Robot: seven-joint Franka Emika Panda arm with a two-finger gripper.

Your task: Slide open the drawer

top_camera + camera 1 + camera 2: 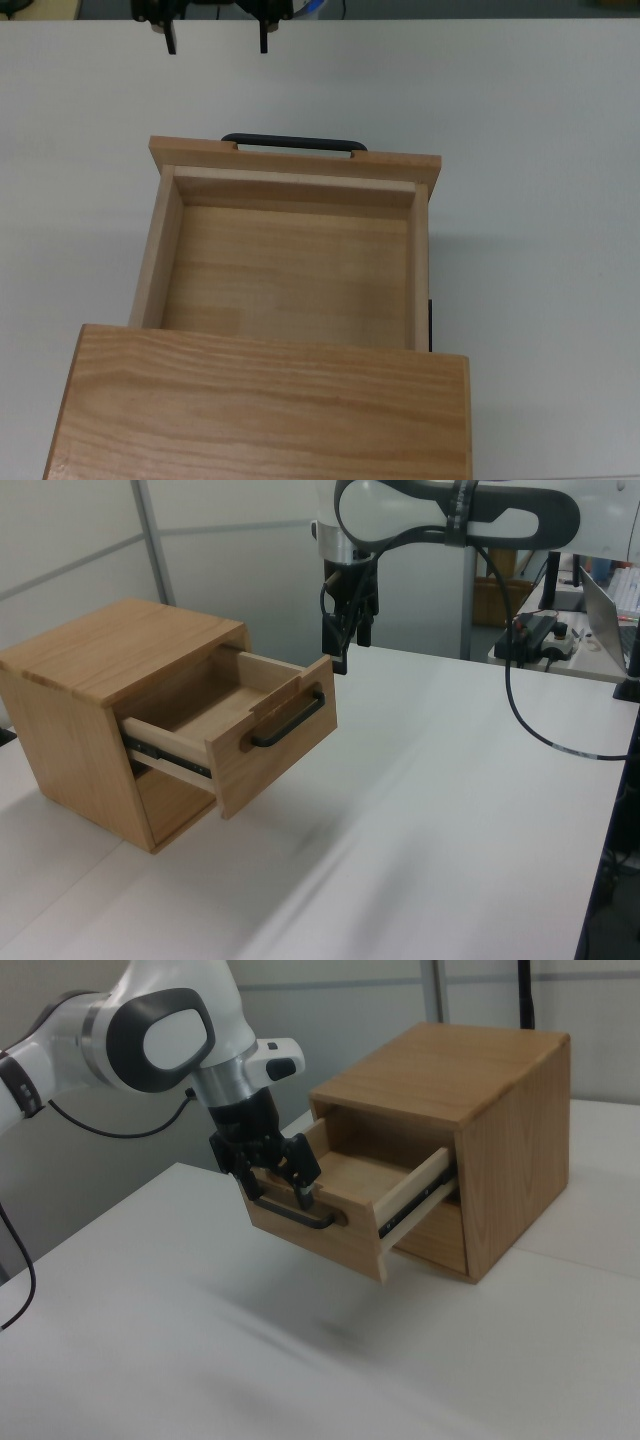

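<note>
Drawer (290, 270) sits well out of the cabinet (90, 670), inside empty, side rail (415, 1205) exposed in the right view. Cabinet stands on the white counter (450, 810). Handle (293, 142) is free, nothing on it.

Gripper (215, 42) hangs above and beyond the drawer front, toward the top view's upper edge, off to the top view's left of handle centre. Jaws are spread wide and hold nothing; two fingertips (303, 1196) show apart in the right view.

Judgement: the opening looks mostly done, possibly complete. If more travel is wanted:
- recentre over the handle, since an off-centre pull risks racking the drawer on its rails
- rotate so the jaws straddle the bar across its thin section
- descend clear of the front panel, close on the bar, pull straight along the rail axis
- stop before the rail end-stop, or the whole cabinet may drag across the counter.
</note>
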